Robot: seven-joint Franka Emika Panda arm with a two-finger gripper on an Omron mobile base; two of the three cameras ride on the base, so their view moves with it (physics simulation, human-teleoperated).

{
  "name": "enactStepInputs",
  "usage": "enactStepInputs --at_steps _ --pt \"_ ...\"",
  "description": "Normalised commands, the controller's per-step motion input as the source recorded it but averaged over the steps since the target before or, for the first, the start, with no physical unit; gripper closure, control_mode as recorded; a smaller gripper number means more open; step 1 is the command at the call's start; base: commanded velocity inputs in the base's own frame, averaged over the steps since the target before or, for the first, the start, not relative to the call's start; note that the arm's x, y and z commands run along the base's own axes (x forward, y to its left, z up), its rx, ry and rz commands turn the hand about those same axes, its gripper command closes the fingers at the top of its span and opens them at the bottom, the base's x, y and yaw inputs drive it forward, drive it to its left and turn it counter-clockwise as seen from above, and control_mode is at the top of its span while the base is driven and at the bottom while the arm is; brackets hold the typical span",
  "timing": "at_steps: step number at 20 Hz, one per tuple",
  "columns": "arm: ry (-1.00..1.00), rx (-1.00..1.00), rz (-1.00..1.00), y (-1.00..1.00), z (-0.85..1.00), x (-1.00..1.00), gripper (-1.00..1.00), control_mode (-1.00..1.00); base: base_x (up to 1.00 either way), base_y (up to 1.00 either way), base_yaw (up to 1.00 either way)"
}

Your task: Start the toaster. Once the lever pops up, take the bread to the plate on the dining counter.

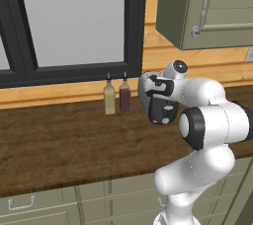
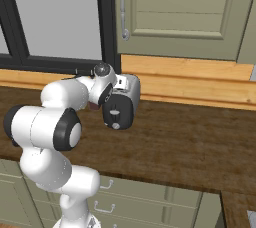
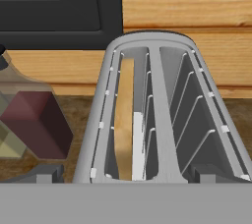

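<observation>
A white robot arm [image 1: 207, 135] rises in front of a dark wood-grain bench [image 1: 54, 140] fronted by grey-green drawers with metal handles [image 1: 22, 203]. The arm bends forward so that its hand hangs over a silver toaster [image 2: 121, 103] standing on the bench near the back wall. The pincer [image 3: 128, 181] is spread wide and grasps nothing; its dark tips sit at either side of the toaster's top in the hand view. Looking down into the toaster, the left slot holds the bread [image 3: 125, 120], a tan slice standing on edge. The right slot shows just wire guides. Just beside the toaster stand two small bottles, one pale yellow [image 1: 109, 98] and one dark red [image 1: 124, 95]. Behind them run a light wood wall strip, a dark-framed window [image 1: 74, 21], and a grey-green wall cabinet [image 2: 180, 14].
</observation>
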Motion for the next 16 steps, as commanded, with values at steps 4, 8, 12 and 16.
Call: enactStepInputs --at_steps 4,8,12,16 --pt "0.0 0.0 0.0 0.0 0.0 0.0 -1.0 -1.0 0.0 0.0 0.0" --pt "0.0 0.0 0.0 0.0 0.0 0.0 -1.0 -1.0 0.0 0.0 0.0" --pt "0.0 0.0 0.0 0.0 0.0 0.0 -1.0 -1.0 0.0 0.0 0.0" --pt "0.0 0.0 0.0 0.0 0.0 0.0 -1.0 -1.0 0.0 0.0 0.0"
